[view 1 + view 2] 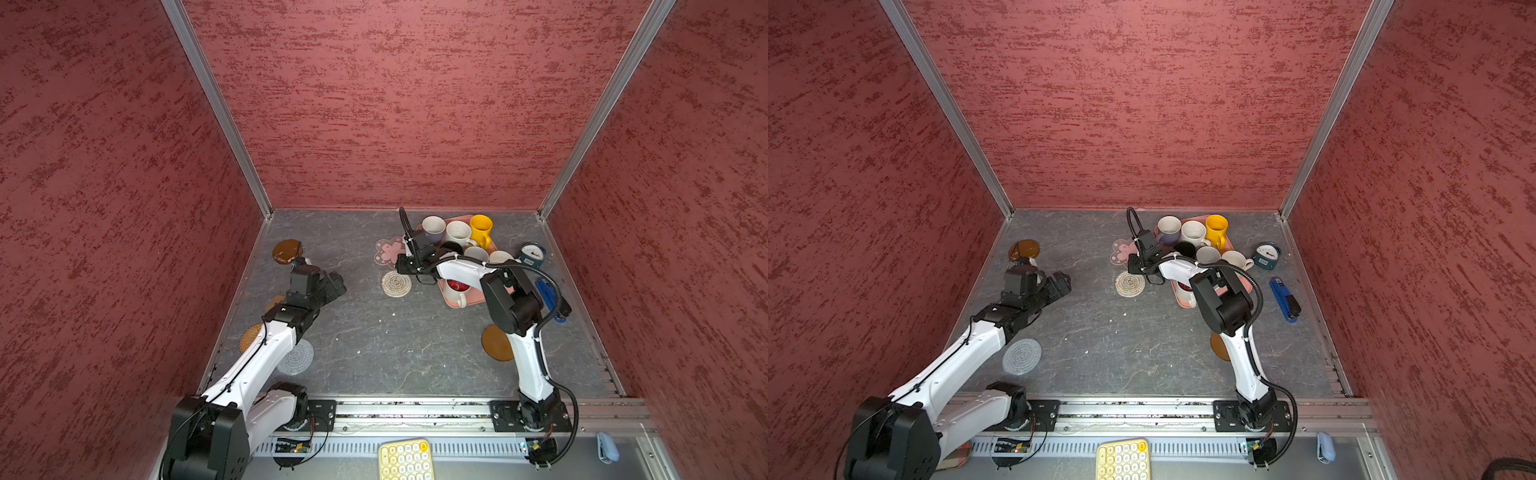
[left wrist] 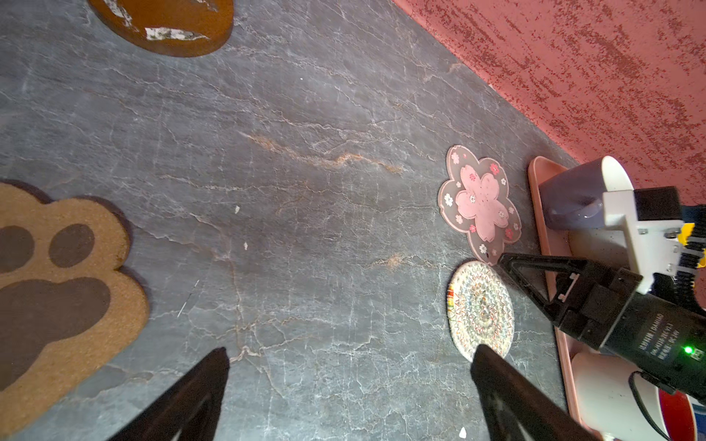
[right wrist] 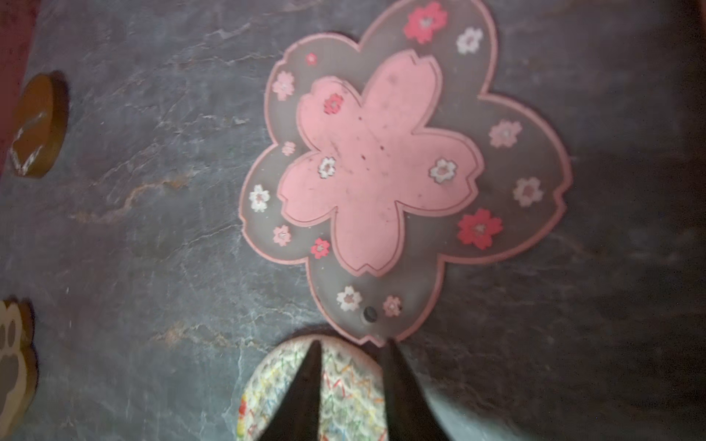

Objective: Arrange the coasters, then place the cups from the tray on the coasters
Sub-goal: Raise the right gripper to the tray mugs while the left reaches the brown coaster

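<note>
tray (image 1: pixel 477 297): seven cups (image 1: pixel 481 227) | left end effector (image 2: pixel 351 351) spread | right end effector (image 3: pixel 352 343) parted, empty

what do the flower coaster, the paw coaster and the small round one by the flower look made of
Flower coaster: probably soft silicone or PVC, matte; its translucent border lets the table show through.
Paw coaster: looks like cork, a grainy tan surface with darker pads.
Round coaster: seems to be woven cord, coiled rings with coloured flecks.
</note>
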Robot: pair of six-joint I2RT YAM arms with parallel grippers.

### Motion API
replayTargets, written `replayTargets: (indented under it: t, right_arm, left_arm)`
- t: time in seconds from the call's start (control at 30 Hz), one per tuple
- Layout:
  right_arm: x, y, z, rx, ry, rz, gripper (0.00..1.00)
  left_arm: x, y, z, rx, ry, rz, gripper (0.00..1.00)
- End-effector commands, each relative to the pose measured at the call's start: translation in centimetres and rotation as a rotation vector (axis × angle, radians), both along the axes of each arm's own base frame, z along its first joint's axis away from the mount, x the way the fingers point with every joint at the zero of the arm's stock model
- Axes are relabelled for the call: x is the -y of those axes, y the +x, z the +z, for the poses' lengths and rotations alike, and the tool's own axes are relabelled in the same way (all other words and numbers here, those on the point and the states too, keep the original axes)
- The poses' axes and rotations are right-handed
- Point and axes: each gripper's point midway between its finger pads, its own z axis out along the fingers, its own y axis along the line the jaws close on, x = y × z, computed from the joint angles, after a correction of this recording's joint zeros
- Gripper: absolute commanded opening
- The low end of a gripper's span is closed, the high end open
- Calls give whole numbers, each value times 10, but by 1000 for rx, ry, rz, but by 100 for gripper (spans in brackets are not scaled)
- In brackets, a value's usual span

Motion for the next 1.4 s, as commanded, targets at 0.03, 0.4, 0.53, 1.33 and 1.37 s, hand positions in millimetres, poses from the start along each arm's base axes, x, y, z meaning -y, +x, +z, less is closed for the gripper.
replayTargets:
  t: [0.03,0.4,0.53,1.33,1.37]
  right_arm:
    - [-2,-1,85,160,80,48,61]
    - [18,-71,198,451,339,155,90]
    - [33,-94,215,522,390,152,92]
    - [20,-107,201,628,555,241,94]
    - [18,-107,200,634,553,251,94]
  left_arm:
    - [-11,-1,30,18,34,19,99]
    - [-26,15,75,-30,15,-23,99]
    - [-38,29,79,-71,45,-20,100]
    - [-170,142,-48,-325,75,70,78]
    - [-175,145,-54,-340,69,60,78]
